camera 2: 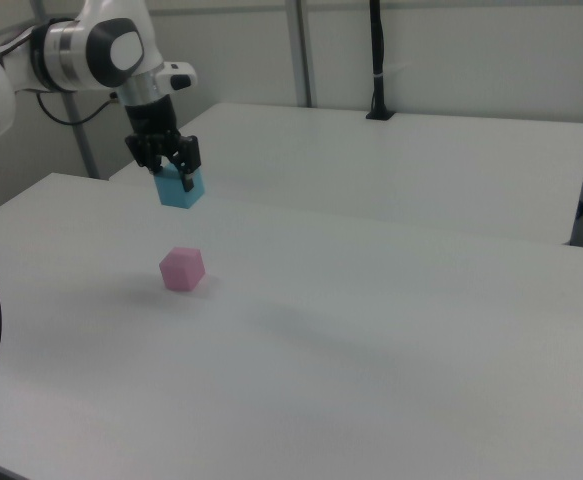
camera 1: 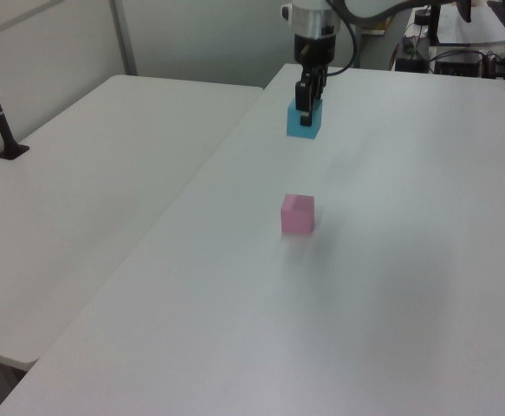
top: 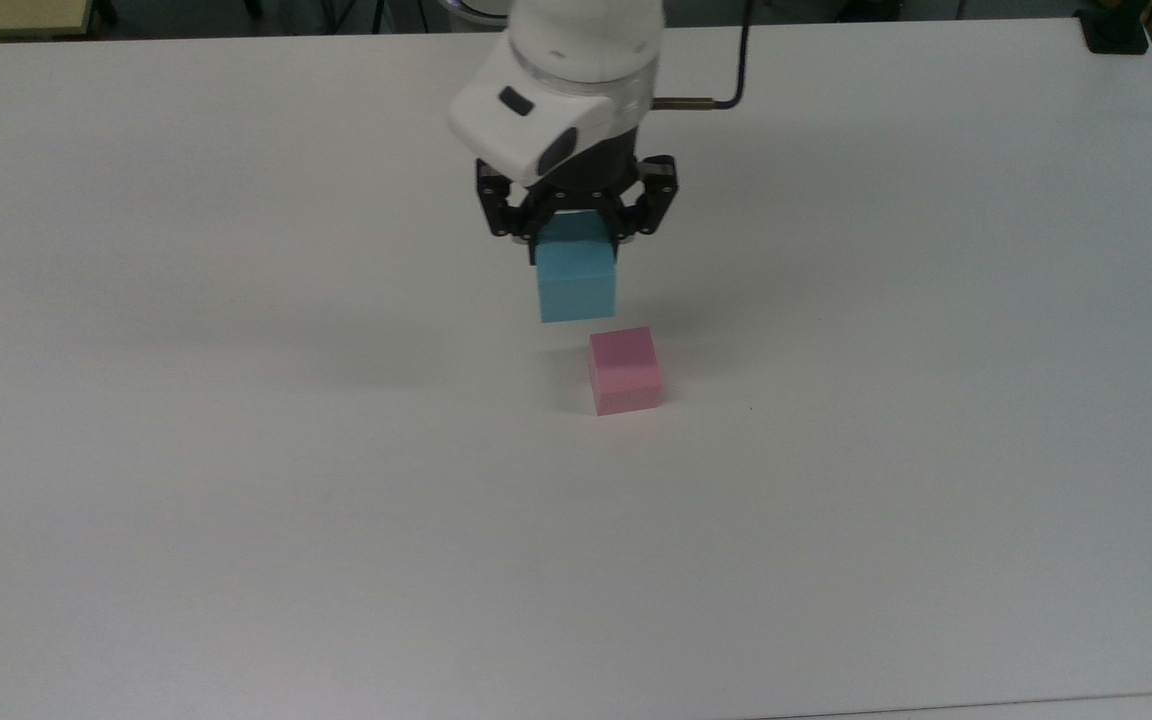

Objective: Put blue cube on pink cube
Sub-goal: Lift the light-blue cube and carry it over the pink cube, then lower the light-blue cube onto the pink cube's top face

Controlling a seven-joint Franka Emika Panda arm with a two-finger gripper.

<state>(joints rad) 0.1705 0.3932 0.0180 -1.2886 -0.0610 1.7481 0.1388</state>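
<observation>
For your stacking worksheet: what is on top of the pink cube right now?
Nothing rests on the pink cube; its top face is bare. The blue cube hangs in the gripper above the table, off to one side.
</observation>
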